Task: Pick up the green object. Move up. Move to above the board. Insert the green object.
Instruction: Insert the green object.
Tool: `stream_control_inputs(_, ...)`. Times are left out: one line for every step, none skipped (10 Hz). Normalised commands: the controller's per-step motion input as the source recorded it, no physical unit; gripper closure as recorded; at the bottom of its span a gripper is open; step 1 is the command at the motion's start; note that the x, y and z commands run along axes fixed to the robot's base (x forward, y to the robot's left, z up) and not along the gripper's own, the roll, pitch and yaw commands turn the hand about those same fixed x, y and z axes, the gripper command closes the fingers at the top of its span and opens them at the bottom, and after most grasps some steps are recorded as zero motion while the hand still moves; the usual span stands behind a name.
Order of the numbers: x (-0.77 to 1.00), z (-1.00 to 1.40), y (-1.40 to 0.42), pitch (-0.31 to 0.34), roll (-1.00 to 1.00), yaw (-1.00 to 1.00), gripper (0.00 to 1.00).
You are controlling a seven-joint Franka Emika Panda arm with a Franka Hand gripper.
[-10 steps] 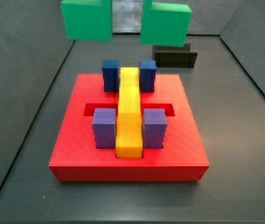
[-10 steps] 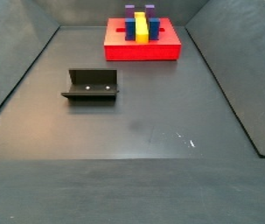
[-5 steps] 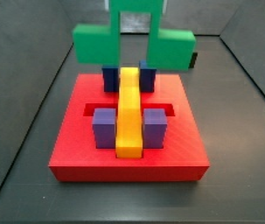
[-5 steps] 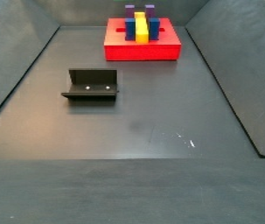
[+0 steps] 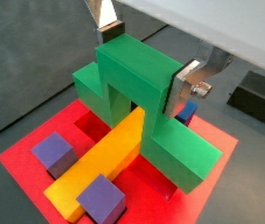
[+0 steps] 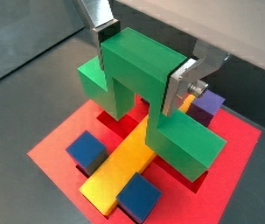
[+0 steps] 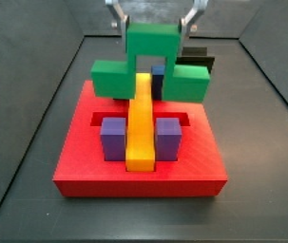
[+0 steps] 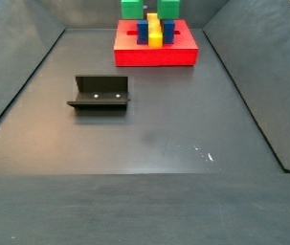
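The gripper (image 7: 155, 21) is shut on the green object (image 7: 151, 63), its silver fingers clamped on the raised middle cube. The green arch hangs above the yellow bar (image 7: 140, 119) on the red board (image 7: 83, 161). Both wrist views show the gripper (image 5: 149, 59) (image 6: 146, 63) holding the green object (image 5: 141, 96) (image 6: 141, 87) over the yellow bar (image 5: 100, 162) (image 6: 122, 166). Its legs do not touch the board. In a side view only the green legs (image 8: 150, 9) show above the board (image 8: 156, 55); the gripper is out of frame there.
Two purple blocks (image 7: 112, 138) (image 7: 169, 136) flank the bar's near end. The blue blocks (image 6: 87, 149) show in a wrist view and are partly hidden behind the green piece in a side view. The fixture (image 8: 100, 93) stands on the dark floor, apart from the board. Grey walls enclose the floor.
The gripper has come down with the green object, from high above the board's far end to just above the yellow bar. The board and fixture have not moved.
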Motion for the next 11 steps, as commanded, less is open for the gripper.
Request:
stream_control_inputs(-0.02, -0.19, 0.00, -0.070, -0.10, 0.00, 1.00)
stream_control_inputs(-0.10, -0.13, 0.04, -0.104, -0.18, 0.00, 1.00)
stream_control_inputs(-0.01, -0.18, 0.00, -0.109, -0.14, 0.01, 1.00)
stream_control_inputs(0.00, -0.25, 0.00, -0.140, -0.10, 0.03, 1.00)
stream_control_inputs(0.00, -0.20, 0.00, -0.077, -0.02, 0.00, 1.00)
stream_control_inputs(0.00, -0.17, 0.00, -0.051, 0.00, 0.00, 1.00)
stream_control_inputs(-0.06, -0.07, 0.00, -0.013, 0.00, 0.00, 1.00)
stream_control_inputs(-0.20, 0.00, 0.00, 0.000, 0.00, 0.05, 1.00)
stream_control_inputs(-0.08, 0.00, 0.00, 0.000, 0.00, 0.05, 1.00)
stream_control_inputs(-0.04, 0.00, 0.00, 0.000, 0.00, 0.09, 1.00)
stream_control_inputs(-0.01, 0.00, 0.00, 0.000, 0.01, 0.09, 1.00)
